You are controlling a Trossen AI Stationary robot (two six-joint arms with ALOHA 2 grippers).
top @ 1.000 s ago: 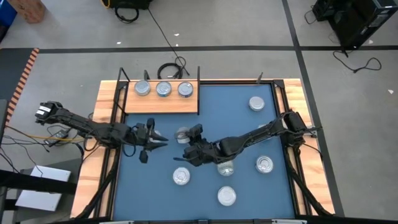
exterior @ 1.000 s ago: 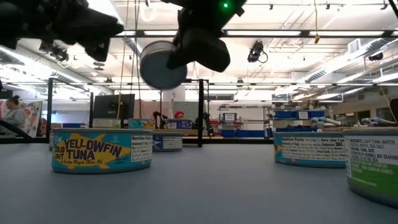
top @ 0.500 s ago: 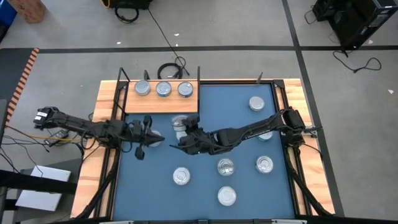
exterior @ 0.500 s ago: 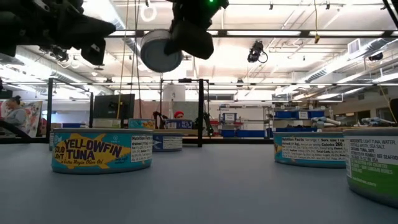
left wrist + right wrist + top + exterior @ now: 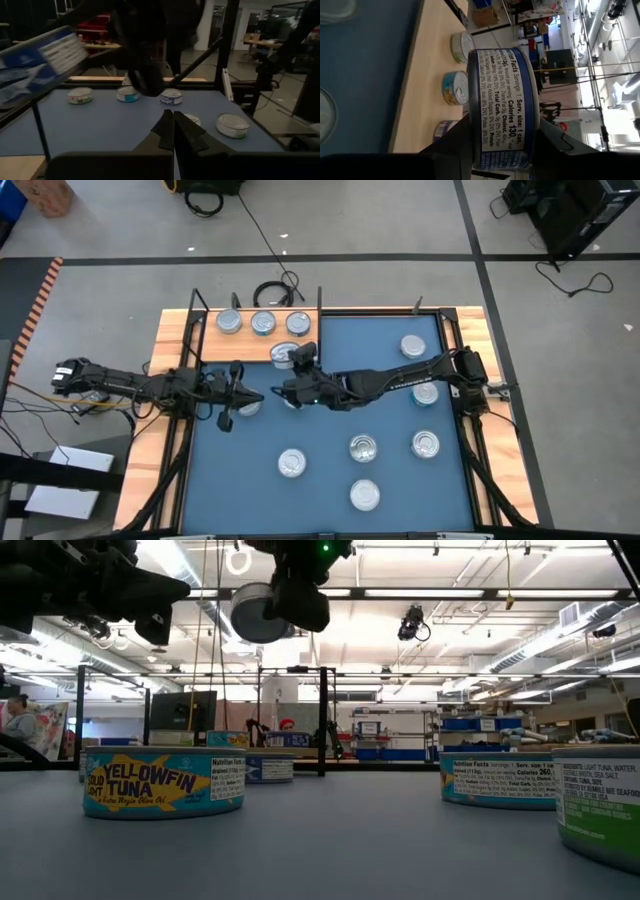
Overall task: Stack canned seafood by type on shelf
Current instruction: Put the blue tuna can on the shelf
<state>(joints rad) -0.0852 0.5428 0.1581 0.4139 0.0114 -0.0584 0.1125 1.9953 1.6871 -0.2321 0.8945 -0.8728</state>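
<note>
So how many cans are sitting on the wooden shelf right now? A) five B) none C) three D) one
C: three tins sit in a row on the shelf, while a fourth tin is held in the air by the right gripper at the shelf's edge.

Three tins (image 5: 263, 323) line the shelf (image 5: 225, 348) back; its front strip and the mat (image 5: 370, 370) centre lie open.

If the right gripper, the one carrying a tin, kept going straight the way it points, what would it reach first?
The right gripper holds a tin and points toward the shelf. It would probably pass over the row of three tins there, though its height above them is unclear.
</note>
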